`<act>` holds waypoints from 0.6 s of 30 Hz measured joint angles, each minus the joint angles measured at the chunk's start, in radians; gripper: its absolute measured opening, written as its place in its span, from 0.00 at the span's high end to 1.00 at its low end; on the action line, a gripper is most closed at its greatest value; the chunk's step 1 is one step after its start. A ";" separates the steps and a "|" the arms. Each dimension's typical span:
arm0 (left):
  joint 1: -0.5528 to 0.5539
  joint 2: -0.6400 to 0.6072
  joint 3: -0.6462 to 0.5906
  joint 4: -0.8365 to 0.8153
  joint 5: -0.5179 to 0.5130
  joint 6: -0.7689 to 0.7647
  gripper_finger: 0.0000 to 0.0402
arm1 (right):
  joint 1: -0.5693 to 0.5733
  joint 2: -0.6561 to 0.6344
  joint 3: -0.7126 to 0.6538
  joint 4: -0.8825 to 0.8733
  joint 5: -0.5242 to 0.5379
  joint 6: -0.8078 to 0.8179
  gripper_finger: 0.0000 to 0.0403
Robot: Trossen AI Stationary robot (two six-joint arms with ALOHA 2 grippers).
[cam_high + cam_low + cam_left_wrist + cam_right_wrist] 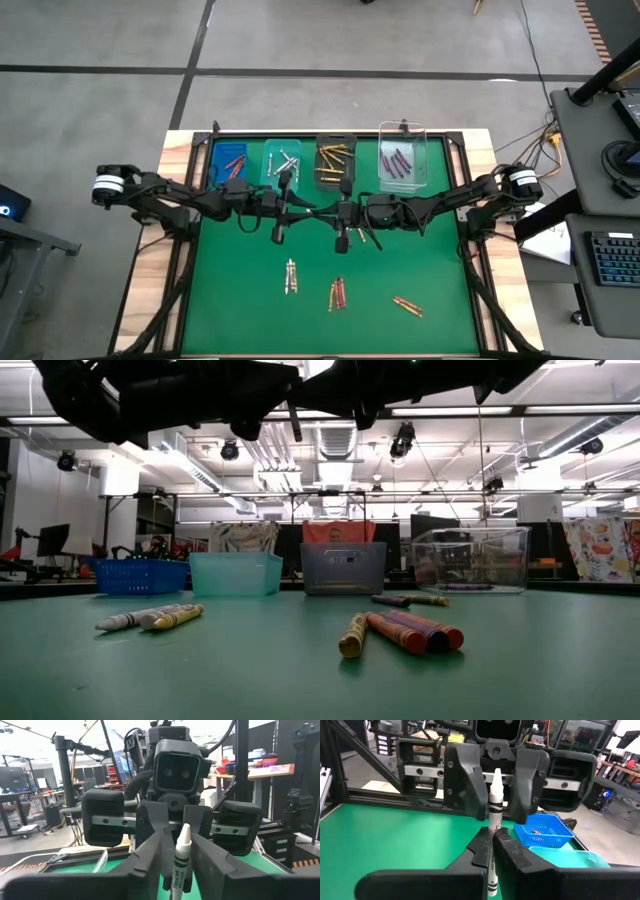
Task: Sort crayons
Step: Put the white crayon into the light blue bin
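My two grippers meet fingertip to fingertip above the middle of the green table (250,300). My right gripper (493,847) is shut on a white crayon (495,800) with a black label. My left gripper (178,862) is open, with one finger on each side of the same crayon (181,855), and it touches nothing that I can see. Loose crayons lie on the mat in small groups near the front (291,277) (338,293) (406,305). They also show in the low view (150,618) (400,630). My right gripper pinches the crayon's lower half (492,837) between its two fingers. The fingers come level from the table's right side and lie across the crayon. The crayon stands about upright with its pointed tip (496,774) up, lifted clear of the table.
Four bins stand in a row at the far edge. The blue one (232,158) holds red crayons, the teal one (283,162) silver ones, the dark one (335,160) gold ones and the clear one (403,160) purple ones. More crayons (365,238) lie on the mat near the front.
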 joint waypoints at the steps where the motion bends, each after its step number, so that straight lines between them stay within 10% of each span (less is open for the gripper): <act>1: 0.000 0.001 0.001 -0.002 0.000 0.006 0.82 | 0.000 0.000 0.000 0.000 0.001 0.000 0.98; 18: 0.047 -0.077 0.035 -0.189 -0.010 0.049 0.99 | -0.008 -0.057 0.062 -0.195 0.101 0.048 0.70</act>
